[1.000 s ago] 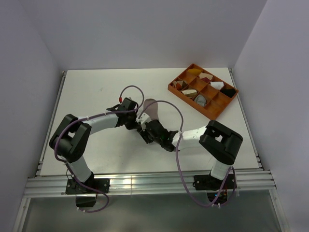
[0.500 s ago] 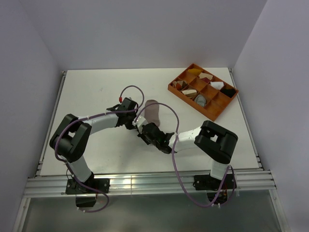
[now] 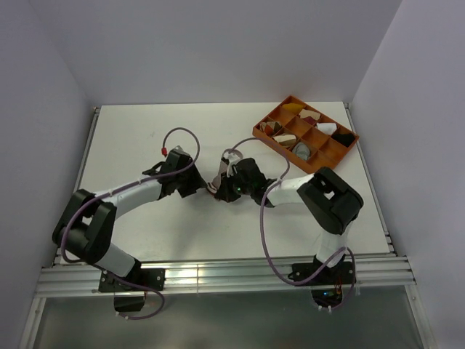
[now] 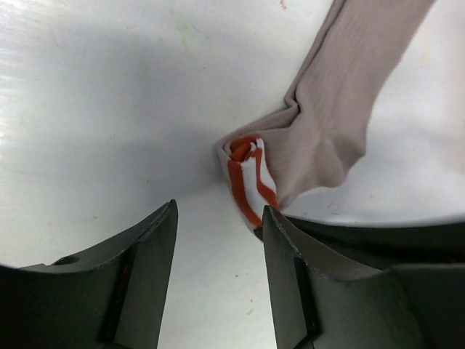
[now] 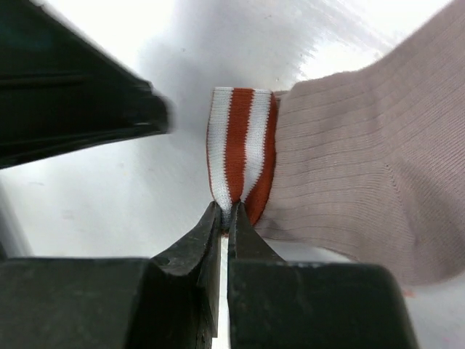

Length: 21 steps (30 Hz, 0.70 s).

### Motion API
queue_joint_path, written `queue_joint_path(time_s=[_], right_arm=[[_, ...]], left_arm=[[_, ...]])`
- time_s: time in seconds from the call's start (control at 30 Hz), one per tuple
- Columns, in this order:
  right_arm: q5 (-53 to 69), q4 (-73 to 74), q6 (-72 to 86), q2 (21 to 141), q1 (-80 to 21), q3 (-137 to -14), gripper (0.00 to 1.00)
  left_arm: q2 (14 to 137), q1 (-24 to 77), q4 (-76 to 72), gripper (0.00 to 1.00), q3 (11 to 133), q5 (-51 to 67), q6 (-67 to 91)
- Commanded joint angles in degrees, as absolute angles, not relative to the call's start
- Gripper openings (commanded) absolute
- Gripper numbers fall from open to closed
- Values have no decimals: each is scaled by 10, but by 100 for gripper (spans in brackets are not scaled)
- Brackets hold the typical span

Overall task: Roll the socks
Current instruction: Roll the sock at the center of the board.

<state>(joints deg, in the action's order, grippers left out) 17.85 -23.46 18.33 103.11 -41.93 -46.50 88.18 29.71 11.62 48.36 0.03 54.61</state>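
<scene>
A pinkish-tan sock (image 4: 334, 123) with a red and white striped cuff (image 5: 240, 138) lies on the white table. My right gripper (image 5: 227, 214) is shut on the lower edge of that cuff, which stands folded up above its tips. In the left wrist view my left gripper (image 4: 219, 218) is open, with only bare table between its fingers (image 4: 156, 240). The cuff (image 4: 247, 178) sits just beyond its right finger. From the top view the left gripper (image 3: 202, 189) and the right gripper (image 3: 220, 190) meet near the table's middle. Only a strip of the sock (image 3: 218, 173) shows there.
An orange divided tray (image 3: 330, 166) holding small cloth bundles stands at the back right. The right arm's purple cable (image 3: 265, 218) loops over the table in front of the arm. The left arm's cable (image 3: 182, 134) arches above its wrist.
The right gripper has shut on the striped cuff and swung toward the back. The left gripper has opened, let go of the sock and drawn back to the left.
</scene>
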Motion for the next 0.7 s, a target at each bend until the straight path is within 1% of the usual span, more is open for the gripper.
queue_joint_path(time_s=[0.0, 0.1, 0.13, 0.33, 0.5, 0.67], right_arm=[[326, -290, 308, 1066, -387, -453, 0], [402, -379, 398, 1103, -351, -431, 0], [416, -419, 440, 1112, -344, -425, 0], [482, -539, 567, 1178, -304, -413, 0], [508, -586, 627, 1219, -289, -420, 0], [514, -570, 637, 1229, -286, -434, 0]], left_arm=[[838, 293, 62, 56, 454, -13, 572], [830, 293, 33, 56, 435, -5, 577], [835, 293, 22, 56, 433, -5, 577], [869, 294, -15, 56, 425, 29, 584], [886, 294, -45, 56, 419, 32, 588], [899, 297, -56, 53, 416, 33, 585]])
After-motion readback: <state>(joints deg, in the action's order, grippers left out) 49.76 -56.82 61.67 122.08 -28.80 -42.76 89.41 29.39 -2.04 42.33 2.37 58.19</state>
